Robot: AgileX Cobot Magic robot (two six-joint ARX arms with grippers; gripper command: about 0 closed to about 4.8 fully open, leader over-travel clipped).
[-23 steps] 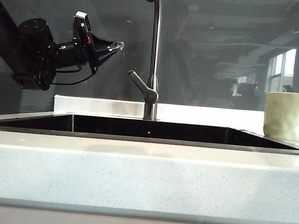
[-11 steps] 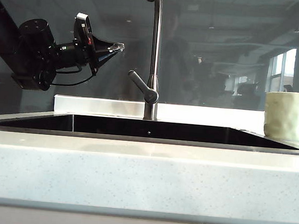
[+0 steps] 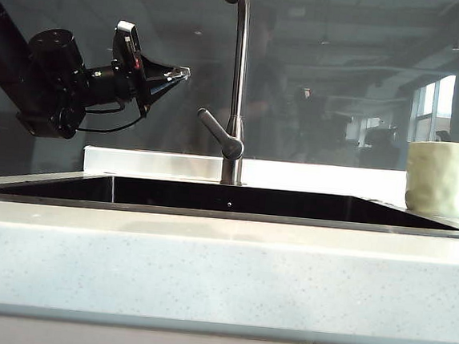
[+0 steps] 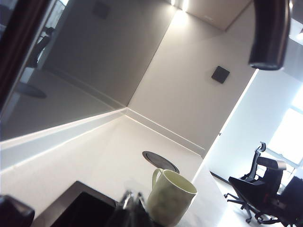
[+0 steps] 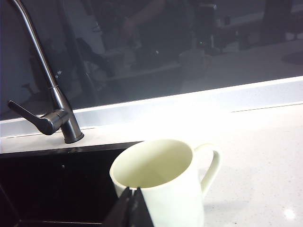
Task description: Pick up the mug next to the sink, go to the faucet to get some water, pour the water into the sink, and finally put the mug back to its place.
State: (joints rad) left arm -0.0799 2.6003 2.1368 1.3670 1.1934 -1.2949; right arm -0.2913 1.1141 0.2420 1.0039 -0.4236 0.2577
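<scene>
The cream mug stands upright on the counter right of the sink; its loop handle shows in the right wrist view. The steel faucet rises behind the sink's middle, lever slanting left. My left gripper hangs shut and empty in the air left of the faucet, pointing right; in its wrist view the fingertips lie before the mug. My right gripper is shut and empty, close in front of the mug on its sink side, out of the exterior view.
A dark glass wall runs behind a low white ledge. The pale speckled counter fronts the sink. A round cover lies in the counter beyond the mug. Office chairs stand farther off.
</scene>
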